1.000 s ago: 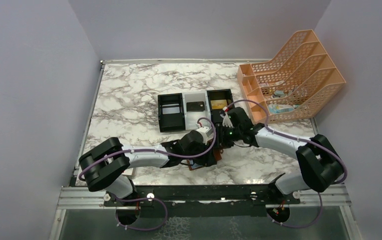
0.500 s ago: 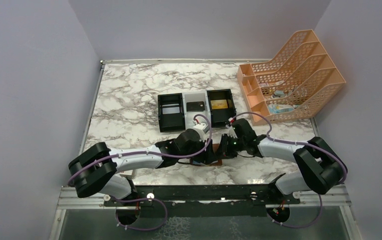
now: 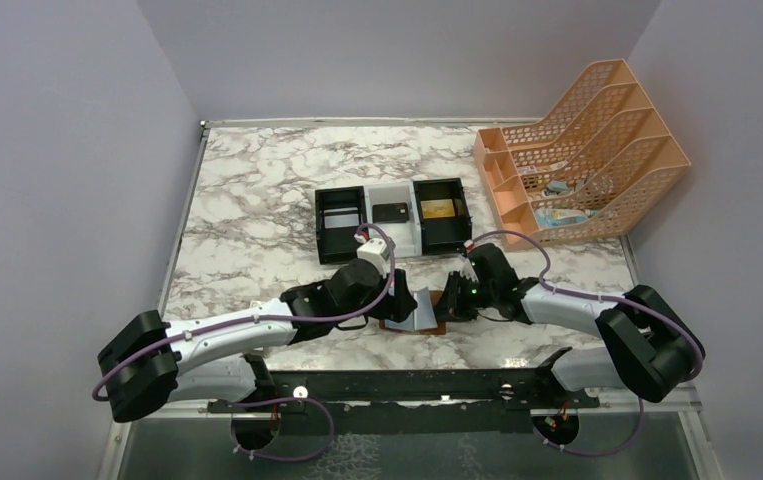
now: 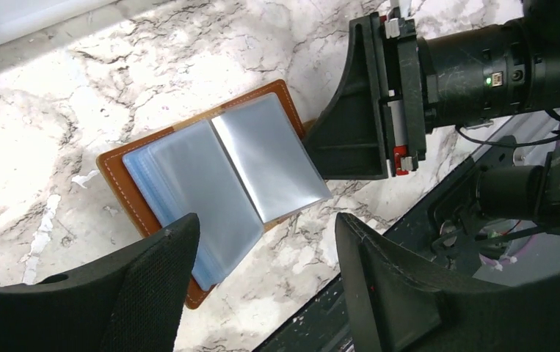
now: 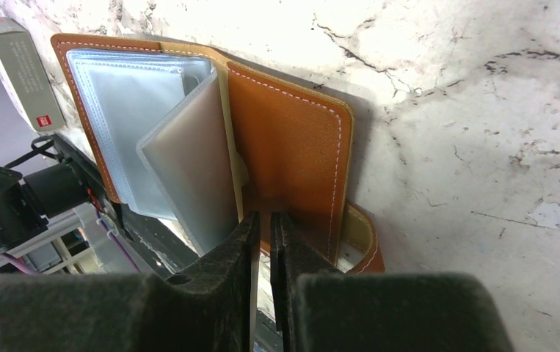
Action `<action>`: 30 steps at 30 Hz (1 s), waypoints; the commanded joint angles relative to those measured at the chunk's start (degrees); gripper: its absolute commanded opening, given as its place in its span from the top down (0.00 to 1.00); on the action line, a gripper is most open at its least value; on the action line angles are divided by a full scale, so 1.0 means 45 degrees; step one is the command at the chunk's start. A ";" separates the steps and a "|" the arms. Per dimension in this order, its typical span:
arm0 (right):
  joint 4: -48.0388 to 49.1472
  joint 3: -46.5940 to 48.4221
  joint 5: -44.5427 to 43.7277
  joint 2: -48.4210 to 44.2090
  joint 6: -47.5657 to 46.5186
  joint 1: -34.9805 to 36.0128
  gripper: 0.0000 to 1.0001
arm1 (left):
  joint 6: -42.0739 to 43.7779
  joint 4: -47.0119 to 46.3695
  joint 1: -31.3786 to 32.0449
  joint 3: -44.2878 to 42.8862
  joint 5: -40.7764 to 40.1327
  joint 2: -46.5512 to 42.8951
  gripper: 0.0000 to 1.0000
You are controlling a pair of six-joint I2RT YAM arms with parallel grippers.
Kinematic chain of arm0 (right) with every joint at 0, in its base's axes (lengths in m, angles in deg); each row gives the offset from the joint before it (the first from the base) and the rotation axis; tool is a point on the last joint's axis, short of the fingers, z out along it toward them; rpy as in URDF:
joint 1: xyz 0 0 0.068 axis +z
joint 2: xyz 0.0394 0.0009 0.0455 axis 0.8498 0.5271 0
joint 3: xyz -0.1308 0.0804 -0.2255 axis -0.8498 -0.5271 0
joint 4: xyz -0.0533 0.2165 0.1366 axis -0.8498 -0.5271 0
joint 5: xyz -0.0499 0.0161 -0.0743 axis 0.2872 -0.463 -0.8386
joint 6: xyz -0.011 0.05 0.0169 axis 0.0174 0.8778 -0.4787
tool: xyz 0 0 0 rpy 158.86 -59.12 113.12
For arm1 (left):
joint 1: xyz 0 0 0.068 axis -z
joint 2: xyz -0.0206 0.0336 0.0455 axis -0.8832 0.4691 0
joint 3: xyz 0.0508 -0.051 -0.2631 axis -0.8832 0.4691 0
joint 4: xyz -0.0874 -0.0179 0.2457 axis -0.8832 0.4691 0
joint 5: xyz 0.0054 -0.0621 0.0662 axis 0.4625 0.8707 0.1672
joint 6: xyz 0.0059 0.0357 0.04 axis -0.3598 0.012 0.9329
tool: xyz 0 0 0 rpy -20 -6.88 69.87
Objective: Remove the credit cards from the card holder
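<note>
Card holder [image 4: 218, 169] lying open at 6 o'clock of table [image 3: 257, 200], by near edge, cloudy sleeves fanning up (credit cards inside not tellable). Right gripper [image 5: 262, 220] at its 3 o'clock pinching brown cover edge, jaws nearly together. Left gripper [image 4: 266, 235] at 9 o'clock hovering over it, jaws spread, empty. Risks: thin pinch slipping and cover flopping shut; left fingers catching whole sleeve and dragging holder off edge. Tray [image 3: 319, 225] sitting at 12 o'clock.
</note>
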 commanded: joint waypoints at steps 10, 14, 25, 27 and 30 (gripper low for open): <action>-0.0438 0.0227 -0.0689 0.0249 -0.0066 0.0017 0.88 | -0.1091 -0.1154 -0.0190 0.0371 0.1311 0.1971 0.36; -0.0365 0.0118 -0.0720 0.0314 -0.0009 0.0017 0.88 | -0.1293 -0.1542 -0.0209 0.0488 0.1481 0.2218 0.41; -0.0344 0.0113 -0.0631 0.0384 0.0029 0.0009 0.88 | -0.1706 -0.1468 -0.0307 0.0490 0.1292 0.2321 0.41; -0.0608 0.0157 -0.0807 0.0022 0.0007 0.0016 0.86 | -0.1545 -0.1004 -0.0324 0.0334 0.0941 0.2278 0.41; -0.1378 0.0538 -0.1215 -0.0493 -0.0175 0.0018 0.83 | -0.1318 -0.0761 -0.0382 0.0157 0.0842 0.2375 0.40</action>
